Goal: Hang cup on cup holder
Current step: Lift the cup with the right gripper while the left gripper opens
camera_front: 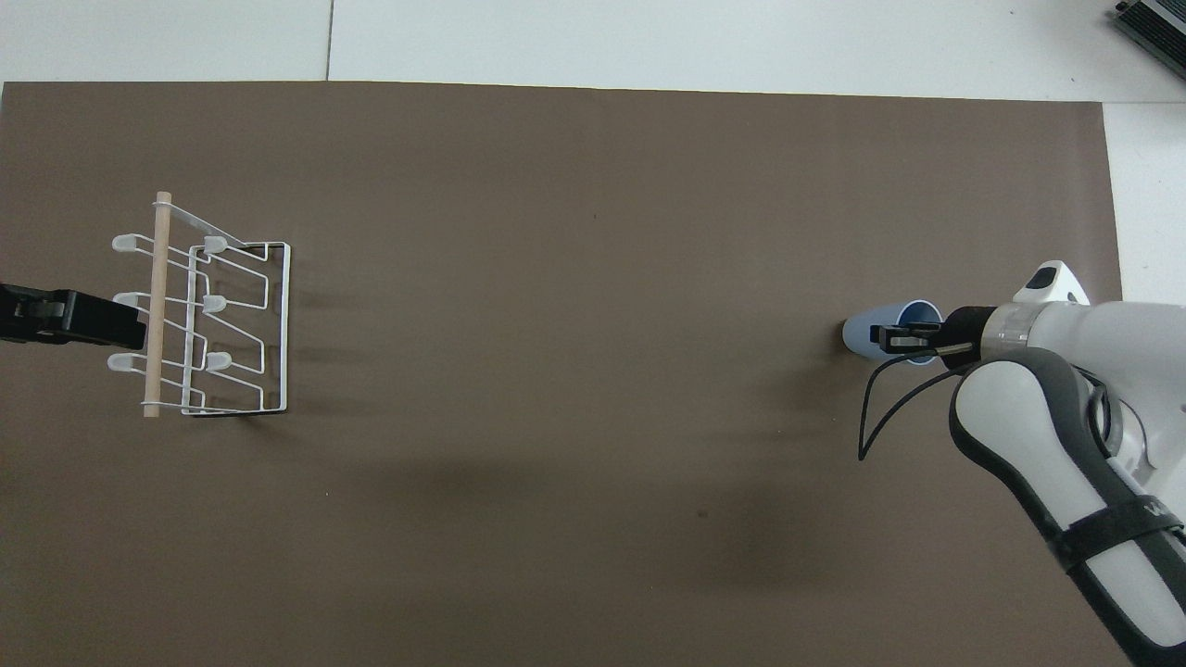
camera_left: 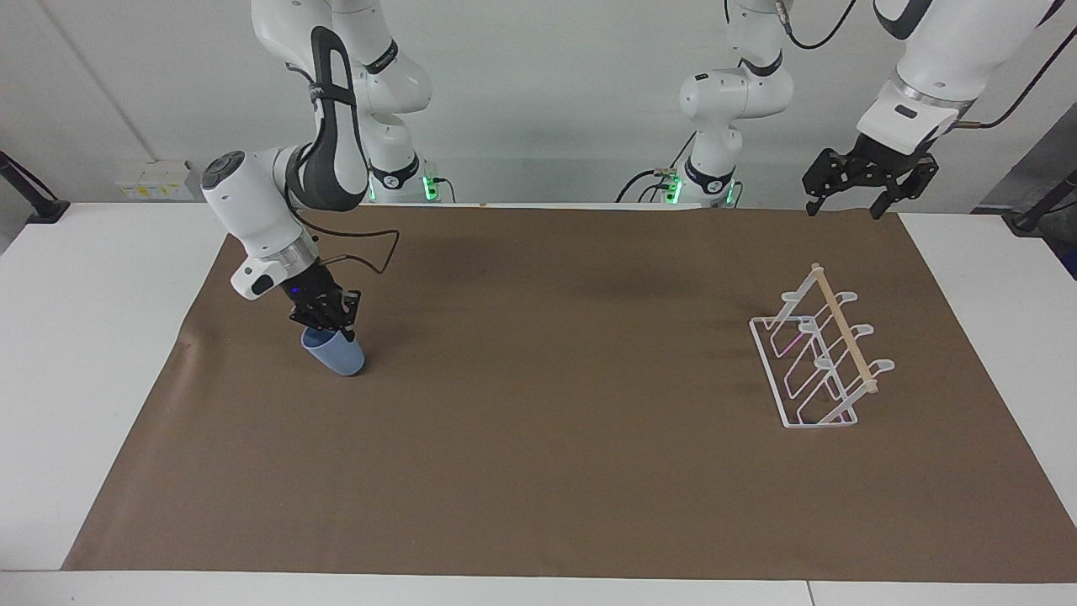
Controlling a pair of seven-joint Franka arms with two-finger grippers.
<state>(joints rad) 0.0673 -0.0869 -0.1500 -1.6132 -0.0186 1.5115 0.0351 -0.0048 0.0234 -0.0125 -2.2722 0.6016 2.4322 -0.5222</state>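
Cup [camera_left: 335,353] pinched by the rim in the clenched right hand [camera_left: 330,324], tilted just above the counter [camera_left: 76,353] at that arm's end; cup holder [camera_left: 820,353] well apart toward the left arm's end, beneath the released, waiting left hand [camera_left: 844,202]

Right end effector [camera_left: 333,332] clamped, wrist tilted, left end effector [camera_left: 844,206] raised, spread, waiting

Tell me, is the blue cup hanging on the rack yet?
Not yet. Done: the right gripper has grabbed the cup by its rim, shut on it, and tipped it above the brown mat. Still to do: carry it across to the cup holder at the left arm's end and hang it on a prong. The left gripper waits open in the air near the rack.
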